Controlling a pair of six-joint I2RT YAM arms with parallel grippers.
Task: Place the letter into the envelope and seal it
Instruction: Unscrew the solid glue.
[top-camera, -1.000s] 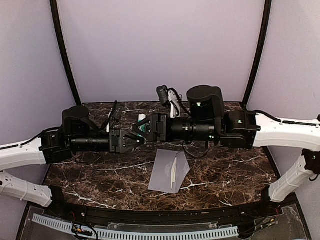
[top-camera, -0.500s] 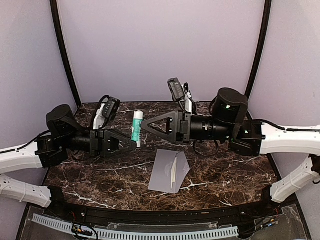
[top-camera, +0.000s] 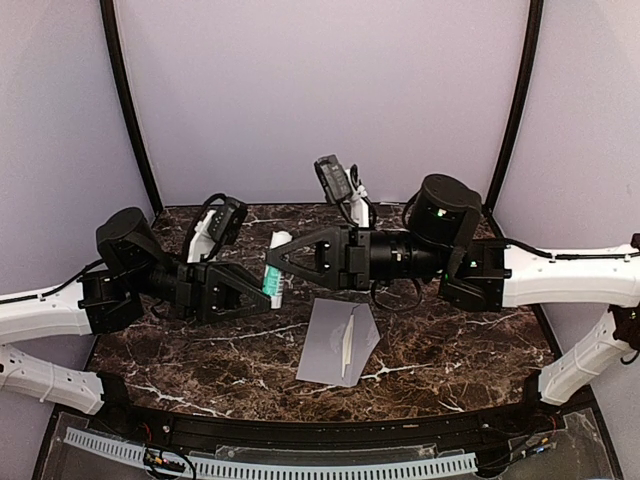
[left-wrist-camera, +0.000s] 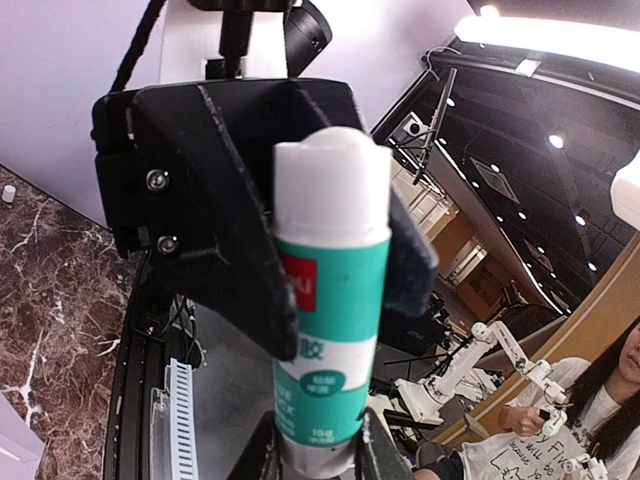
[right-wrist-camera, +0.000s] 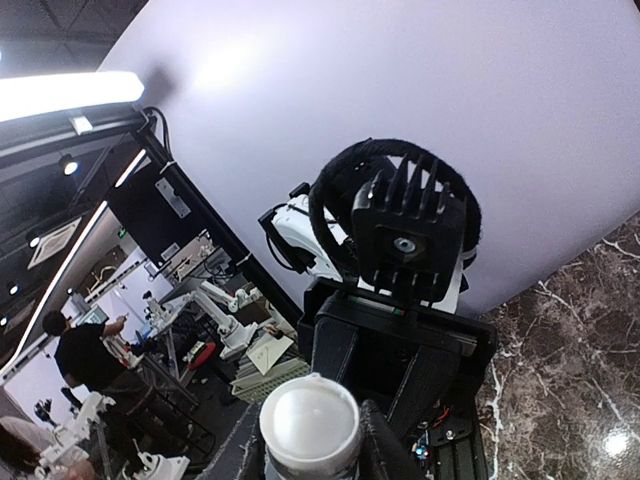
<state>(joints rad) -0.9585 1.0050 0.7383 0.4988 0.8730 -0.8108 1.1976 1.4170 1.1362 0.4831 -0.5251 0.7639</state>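
Observation:
A teal and white glue stick hangs above the table's back left. My left gripper is shut on its lower end. My right gripper is shut on its white top end; its black fingers flank the tube in the left wrist view. In the top view the left gripper and right gripper meet at the stick. The grey envelope lies flat at the table's middle. The letter shows as a narrow pale strip on it; whether it is tucked inside I cannot tell.
The dark marble tabletop is walled by pale panels at the back and sides. A white slotted strip runs along the near edge. Both arms stretch across the middle, above the surface behind the envelope.
The right gripper, which had drawn back to the right with its jaws wide, has moved left again and closed on the stick's top end. The left gripper has kept its hold.

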